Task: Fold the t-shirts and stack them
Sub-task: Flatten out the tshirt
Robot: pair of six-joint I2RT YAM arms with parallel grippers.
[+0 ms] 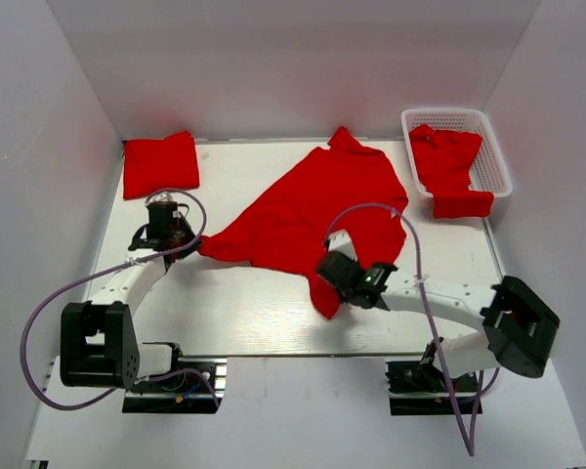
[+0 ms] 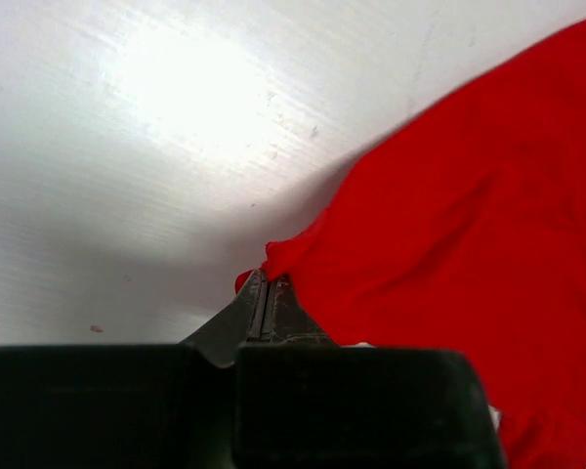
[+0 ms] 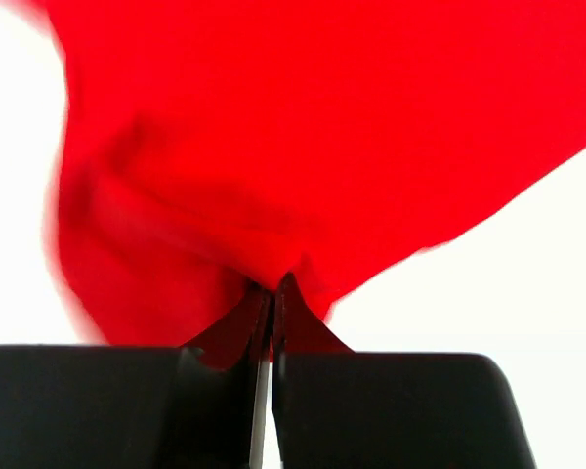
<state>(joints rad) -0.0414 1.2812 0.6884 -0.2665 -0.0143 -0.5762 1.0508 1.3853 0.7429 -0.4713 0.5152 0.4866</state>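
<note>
A red t-shirt [image 1: 313, 210] lies spread and rumpled across the middle of the table. My left gripper [image 1: 184, 248] is shut on its left corner, which shows pinched at the fingertips in the left wrist view [image 2: 278, 262]. My right gripper [image 1: 332, 272] is shut on the shirt's near edge, with cloth [image 3: 273, 156] bunched over the closed tips. A folded red t-shirt [image 1: 160, 164] lies at the back left. Another red t-shirt [image 1: 447, 168] hangs crumpled in and over the basket.
A white lattice basket [image 1: 493, 156] stands at the back right corner. White walls close in the table on three sides. The table's near edge [image 1: 293, 354] runs just in front of the arm bases.
</note>
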